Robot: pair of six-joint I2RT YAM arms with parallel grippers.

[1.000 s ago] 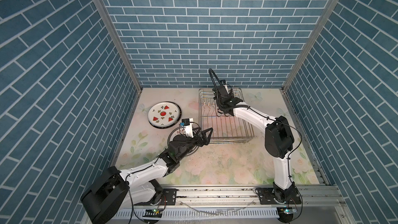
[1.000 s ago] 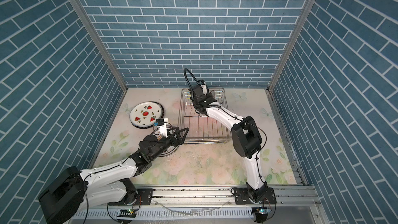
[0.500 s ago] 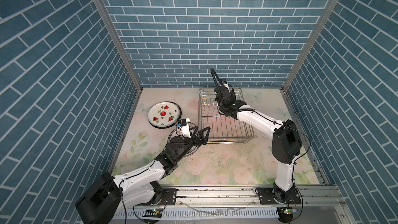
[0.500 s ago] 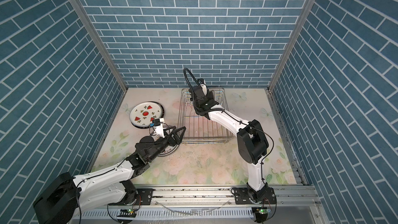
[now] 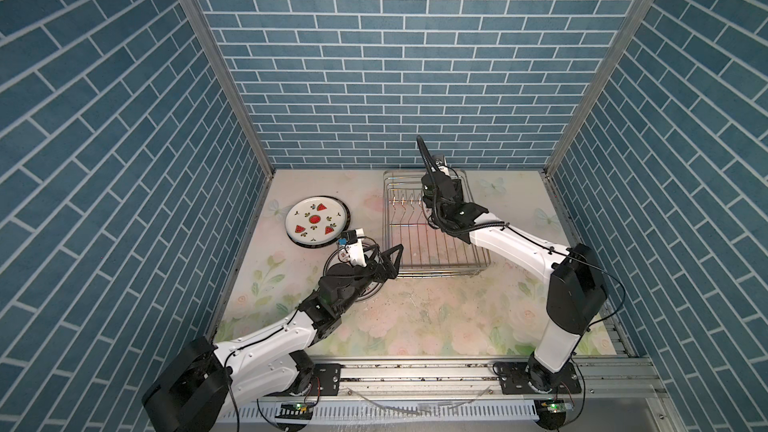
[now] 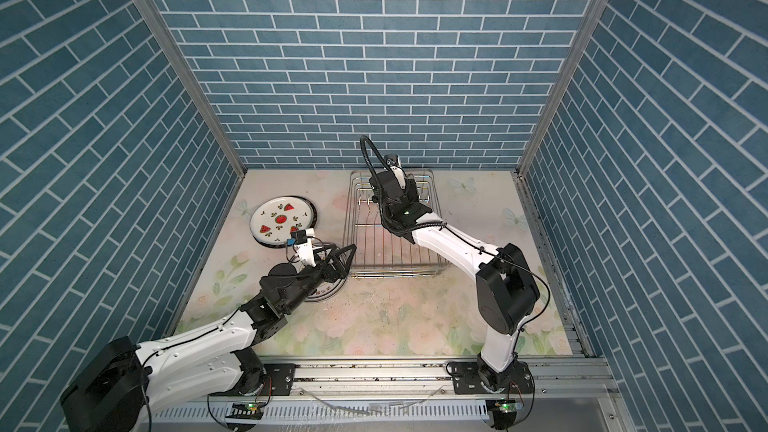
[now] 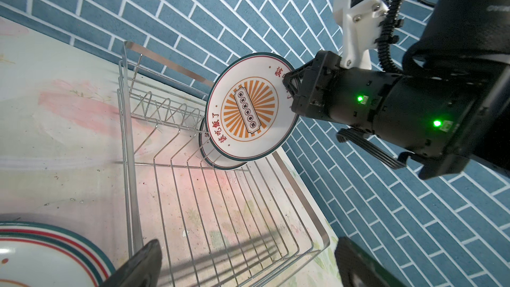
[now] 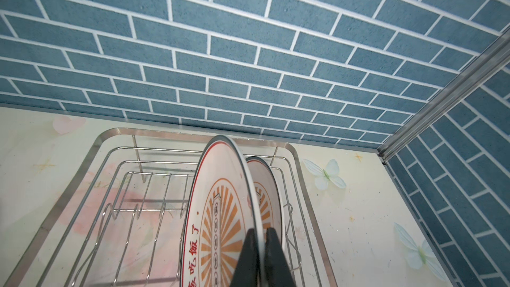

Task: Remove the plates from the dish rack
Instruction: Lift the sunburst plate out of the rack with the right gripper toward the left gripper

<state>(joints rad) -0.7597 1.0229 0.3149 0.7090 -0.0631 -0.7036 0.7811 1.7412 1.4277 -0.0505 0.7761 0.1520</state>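
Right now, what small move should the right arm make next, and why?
Probably lift the sunburst plate straight up: the right gripper is shut on its rim, but its lower edge looks near the dish rack prongs, beside a second plate.

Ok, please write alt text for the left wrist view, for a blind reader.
The right claw grips an orange-sunburst plate by its rim over a silver wire dish rack; a second plate stands in the rack behind it. The left claw is open.
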